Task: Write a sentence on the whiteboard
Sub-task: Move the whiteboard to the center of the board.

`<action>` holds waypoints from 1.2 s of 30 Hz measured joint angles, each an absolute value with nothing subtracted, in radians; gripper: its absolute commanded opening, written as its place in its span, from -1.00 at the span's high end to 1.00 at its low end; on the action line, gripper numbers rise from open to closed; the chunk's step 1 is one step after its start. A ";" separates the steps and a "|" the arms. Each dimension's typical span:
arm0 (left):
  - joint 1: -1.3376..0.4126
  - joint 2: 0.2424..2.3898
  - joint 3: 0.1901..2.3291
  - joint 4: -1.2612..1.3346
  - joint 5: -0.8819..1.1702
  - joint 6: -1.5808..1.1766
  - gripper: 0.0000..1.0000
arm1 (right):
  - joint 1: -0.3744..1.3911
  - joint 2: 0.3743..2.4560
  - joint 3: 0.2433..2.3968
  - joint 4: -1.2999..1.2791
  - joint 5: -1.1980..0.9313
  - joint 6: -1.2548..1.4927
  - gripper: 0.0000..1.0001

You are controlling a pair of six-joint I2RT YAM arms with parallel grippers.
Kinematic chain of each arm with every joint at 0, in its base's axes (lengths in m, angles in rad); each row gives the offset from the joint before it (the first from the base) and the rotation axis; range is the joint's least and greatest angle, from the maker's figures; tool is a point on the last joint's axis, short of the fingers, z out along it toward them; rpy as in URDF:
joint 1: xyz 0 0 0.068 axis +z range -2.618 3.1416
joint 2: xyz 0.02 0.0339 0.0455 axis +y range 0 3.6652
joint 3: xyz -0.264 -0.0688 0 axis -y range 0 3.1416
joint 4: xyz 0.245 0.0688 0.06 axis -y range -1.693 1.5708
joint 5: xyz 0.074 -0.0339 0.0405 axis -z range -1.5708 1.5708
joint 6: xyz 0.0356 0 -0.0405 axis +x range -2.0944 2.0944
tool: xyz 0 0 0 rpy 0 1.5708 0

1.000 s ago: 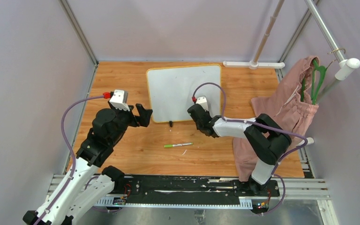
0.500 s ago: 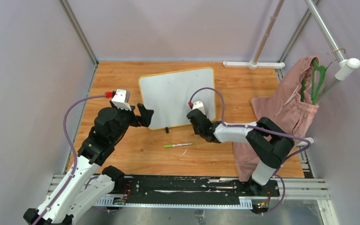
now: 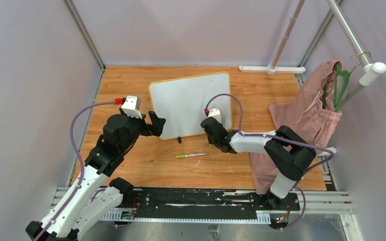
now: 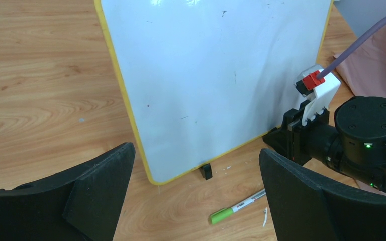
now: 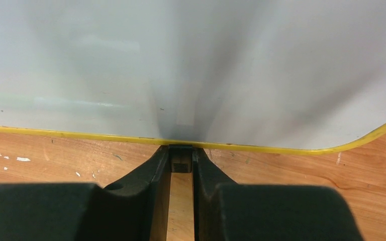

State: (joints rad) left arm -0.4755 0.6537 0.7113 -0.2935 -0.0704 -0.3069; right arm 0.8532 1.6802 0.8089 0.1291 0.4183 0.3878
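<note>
The board (image 3: 183,103) stands at the counter's (image 3: 130,85) middle, turned slightly counterclockwise in the top view, its yellow rim (image 4: 123,95) running around a glossy white face that carries only a few small dark specks. The right end effector (image 5: 181,150) is closed on the black foot (image 5: 181,161) under the board's lower edge, near its 5 o'clock corner; the two fingers (image 5: 156,173) pinch that foot from both sides. A second black foot (image 4: 206,171) rests on the wood at the board's 7 o'clock side. The left end effector (image 4: 196,153) hangs with its jaws spread wide and nothing between them, just beside the board's 7 o'clock corner. A marker (image 3: 191,155) with a green cap lies flat on the counter at 6 o'clock from the board, apart from both arms; its barrel bears dark print too small to read. At 3 o'clock a pink cloth (image 3: 306,113) drapes from a green hanger (image 3: 340,83).
</note>
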 measured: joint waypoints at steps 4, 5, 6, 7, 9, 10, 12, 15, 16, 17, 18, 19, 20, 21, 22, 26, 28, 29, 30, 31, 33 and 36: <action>-0.476 0.654 0.711 -0.294 -0.070 -0.307 -1.00 | 0.853 1.679 0.807 0.127 0.422 0.416 1.00; -0.476 0.654 0.711 -0.294 -0.070 -0.307 -1.00 | 0.853 1.678 0.804 0.128 0.422 0.422 1.00; -0.476 0.654 0.711 -0.294 -0.070 -0.307 -1.00 | 0.853 1.676 0.800 0.131 0.423 0.430 1.00; -0.476 0.654 0.711 -0.294 -0.070 -0.307 -1.00 | 0.853 1.673 0.797 0.131 0.422 0.438 0.98; -0.476 0.654 0.711 -0.294 -0.070 -0.307 -1.00 | 0.853 1.671 0.794 0.130 0.423 0.454 0.76; -0.476 0.654 0.711 -0.294 -0.070 -0.307 -1.00 | 0.853 1.671 0.794 0.130 0.424 0.458 0.62; -0.476 0.654 0.711 -0.294 -0.070 -0.307 -1.00 | 0.853 1.667 0.793 0.125 0.426 0.469 0.39; -0.476 0.651 0.711 -0.294 -0.070 -0.307 -1.00 | 0.853 1.642 0.781 0.096 0.426 0.482 0.22; -0.476 0.651 0.711 -0.294 -0.070 -0.307 -1.00 | 0.853 1.629 0.773 0.083 0.425 0.486 0.17; -0.476 0.650 0.711 -0.294 -0.070 -0.307 -1.00 | 0.853 1.616 0.765 0.068 0.423 0.487 0.12; -0.476 0.649 0.711 -0.294 -0.070 -0.307 -1.00 | 0.853 1.604 0.760 0.052 0.420 0.487 0.07; -0.476 0.649 0.711 -0.294 -0.070 -0.307 -1.00 | 0.854 1.593 0.757 0.031 0.418 0.487 0.03; -0.476 0.648 0.711 -0.294 -0.070 -0.307 -1.00 | 0.854 1.583 0.754 0.011 0.418 0.486 -0.02; -0.476 0.648 0.711 -0.294 -0.070 -0.307 -1.00 | 0.855 1.572 0.753 -0.009 0.417 0.485 -0.06; -0.476 0.646 0.711 -0.294 -0.070 -0.307 -1.00 | 0.857 1.559 0.750 -0.035 0.417 0.483 -0.09; -0.476 0.639 0.711 -0.294 -0.070 -0.307 -1.00 | 0.900 1.446 0.717 -0.135 0.431 0.467 -0.21; -0.476 0.634 0.711 -0.294 -0.069 -0.307 -1.00 | 0.947 1.365 0.706 -0.176 0.440 0.445 -0.17; -0.476 0.632 0.711 -0.293 -0.068 -0.307 -1.00 | 0.971 1.321 0.704 -0.190 0.441 0.426 -0.12; -0.476 0.630 0.711 -0.293 -0.066 -0.307 -1.00 | 0.991 1.280 0.703 -0.199 0.441 0.412 -0.07; -0.476 0.628 0.711 -0.293 -0.064 -0.307 -1.00 | 1.013 1.235 0.700 -0.197 0.421 0.377 -0.02; -0.476 0.622 0.711 -0.293 -0.059 -0.307 -1.00 | 1.036 1.165 0.684 -0.181 0.370 0.316 0.04; -0.476 0.611 0.710 -0.293 -0.059 -0.307 -1.00 | 1.050 1.095 0.632 -0.119 0.234 0.210 -0.01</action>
